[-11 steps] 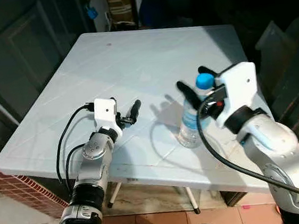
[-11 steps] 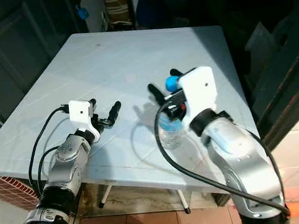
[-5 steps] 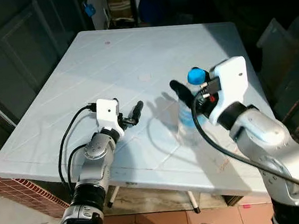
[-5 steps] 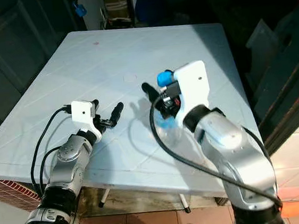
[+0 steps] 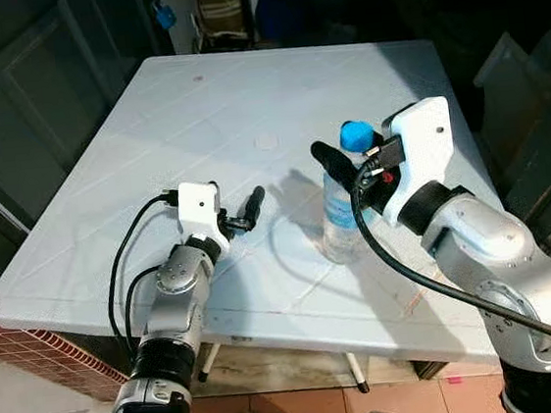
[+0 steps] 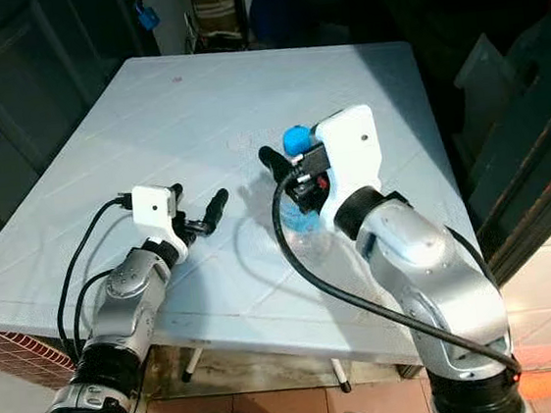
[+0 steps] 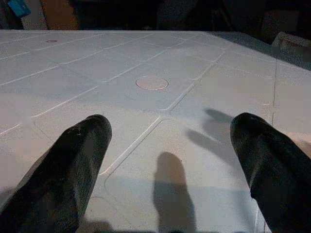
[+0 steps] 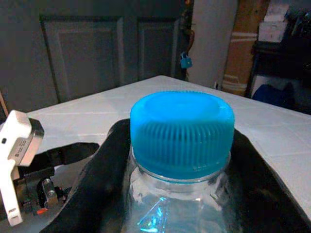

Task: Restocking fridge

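right wrist view: water bottle (image 8: 179, 145) sits between the two black fingers (image 8: 99, 189) of the right gripper (image 5: 348, 162), jaws closed on it just under the blue cap (image 8: 181, 131). bottle stands upright toward the counter (image 5: 196, 106) edge nearest the robot, right of centre; whether its base touches the counter cannot be told. left gripper (image 5: 244, 210) hovers low near the same edge, jaws spread, nothing between them. risks, judged: grip is high on a thin clear neck, so the bottle may swing or slip when carried; a tilt could knock its base on the counter; loose cable (image 5: 379, 255) may snag
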Available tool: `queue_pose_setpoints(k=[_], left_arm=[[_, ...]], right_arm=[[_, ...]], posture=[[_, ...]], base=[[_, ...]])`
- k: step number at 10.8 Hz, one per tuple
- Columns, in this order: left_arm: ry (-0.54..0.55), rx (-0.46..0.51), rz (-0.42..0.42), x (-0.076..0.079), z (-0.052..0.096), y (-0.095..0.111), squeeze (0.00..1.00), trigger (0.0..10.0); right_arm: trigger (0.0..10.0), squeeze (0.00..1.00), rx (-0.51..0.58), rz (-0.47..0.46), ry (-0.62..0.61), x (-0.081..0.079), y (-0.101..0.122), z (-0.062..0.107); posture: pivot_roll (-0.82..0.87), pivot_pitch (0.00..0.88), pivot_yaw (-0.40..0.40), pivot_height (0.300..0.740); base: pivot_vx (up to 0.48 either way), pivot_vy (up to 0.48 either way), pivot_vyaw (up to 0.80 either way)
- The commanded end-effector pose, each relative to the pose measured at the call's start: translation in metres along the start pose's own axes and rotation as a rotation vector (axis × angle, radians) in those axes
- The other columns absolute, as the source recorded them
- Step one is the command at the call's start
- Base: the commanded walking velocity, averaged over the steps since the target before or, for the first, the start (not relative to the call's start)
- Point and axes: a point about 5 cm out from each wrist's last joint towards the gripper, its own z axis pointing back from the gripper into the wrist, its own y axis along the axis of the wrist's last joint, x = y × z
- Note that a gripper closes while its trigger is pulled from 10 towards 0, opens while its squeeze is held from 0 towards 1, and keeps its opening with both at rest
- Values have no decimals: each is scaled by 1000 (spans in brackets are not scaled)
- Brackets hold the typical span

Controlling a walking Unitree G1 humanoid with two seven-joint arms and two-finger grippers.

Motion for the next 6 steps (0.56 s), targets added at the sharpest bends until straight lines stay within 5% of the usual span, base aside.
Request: queue_pose_setpoints(k=[1,2,3,4,6], left_arm=[[3,-4,-9,-2,0,1,0,10000],[8,-4,-9,-3,0,1,0,10000],[42,-17,-22,-5,2,-2,0,10000],[107,-46,-32,-9,3,-5,0,10000],[182,-51,-48,-18,10,-7,0,10000]], right_arm=[[0,0,42,22,21,-4,9,1],[3451,0,42,19,17,-4,6,2],[4039,0,47,4,8,-2,0,3],[10000,0,39,-27,-11,2,-13,4],[10000,0,112,-58,-130,13,-25,-6]], posture=[[-95,0,65,740],[-95,0,65,740],[-92,0,65,740],[-85,0,65,740],[-49,0,69,740]], base=[[0,0,0],[0,0,0],[0,0,0],[0,0,0],[0,0,0]])
